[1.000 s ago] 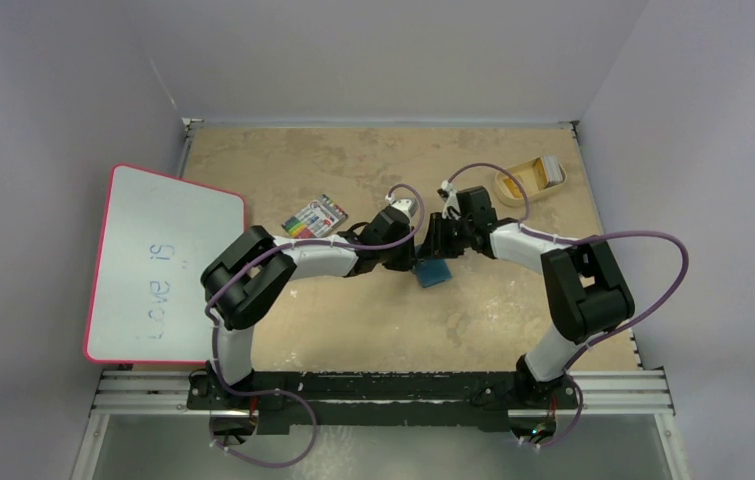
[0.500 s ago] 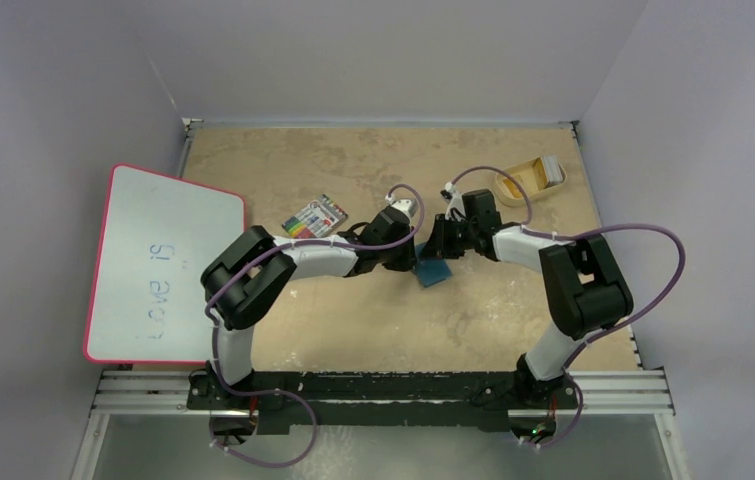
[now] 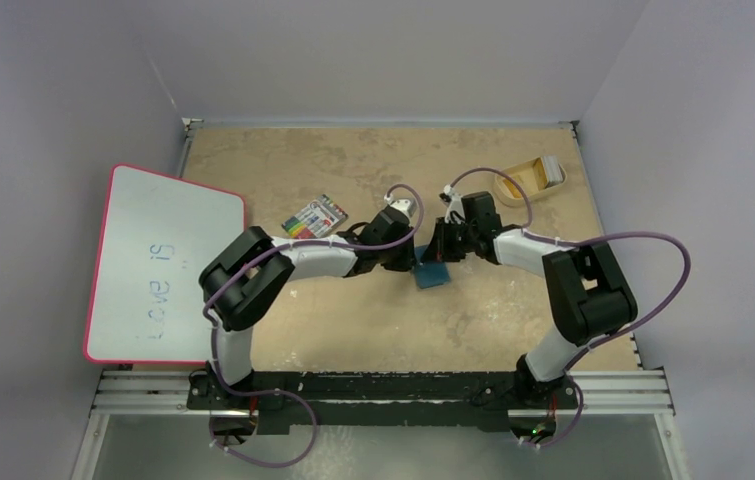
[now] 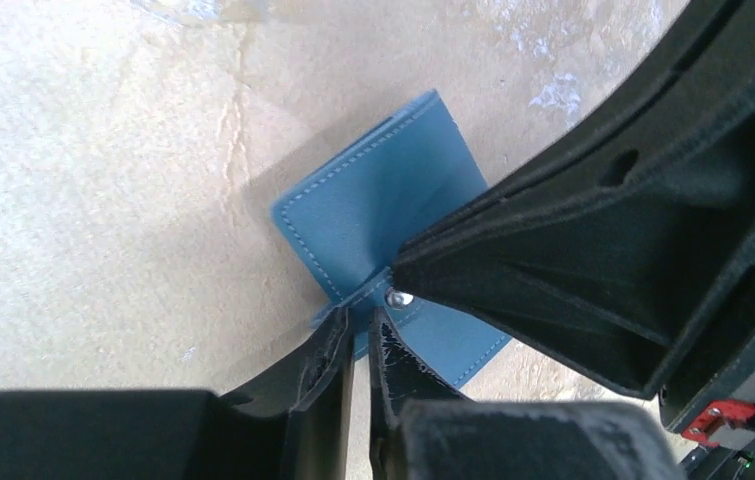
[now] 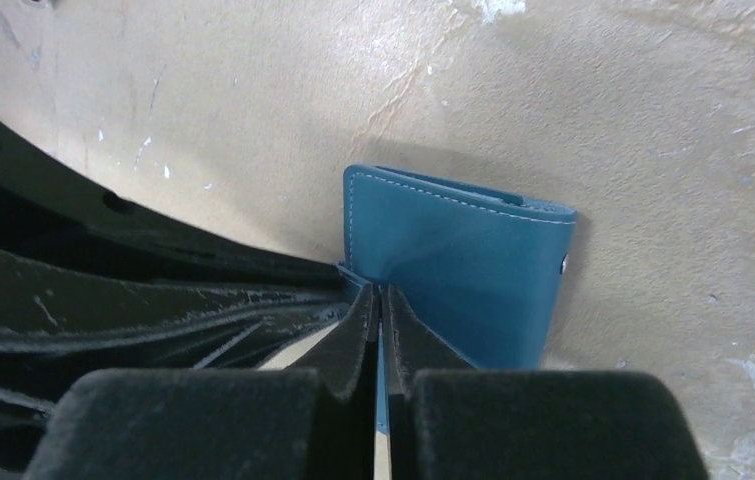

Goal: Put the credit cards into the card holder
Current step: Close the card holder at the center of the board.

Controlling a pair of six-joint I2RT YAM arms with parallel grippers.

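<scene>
Card holder [image 5: 453,250] lies folded on the surface [image 3: 353,330], mid-table. Right gripper [image 5: 379,300] is clamped on its flap edge. Left gripper [image 4: 361,322] is barely parted beside it, hold unclear. Best to peel the flap slowly, with the lower half pinned.

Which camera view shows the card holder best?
Right wrist: the card holder fills the middle, stitching clear. Left wrist shows it partly behind the right end effector; top external shows only a small blue patch.

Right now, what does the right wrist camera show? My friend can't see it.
The right gripper is shut on a thin edge of a blue wallet that lies on a tan table. The left gripper, big and black, reaches in from the left to the same corner.
</scene>
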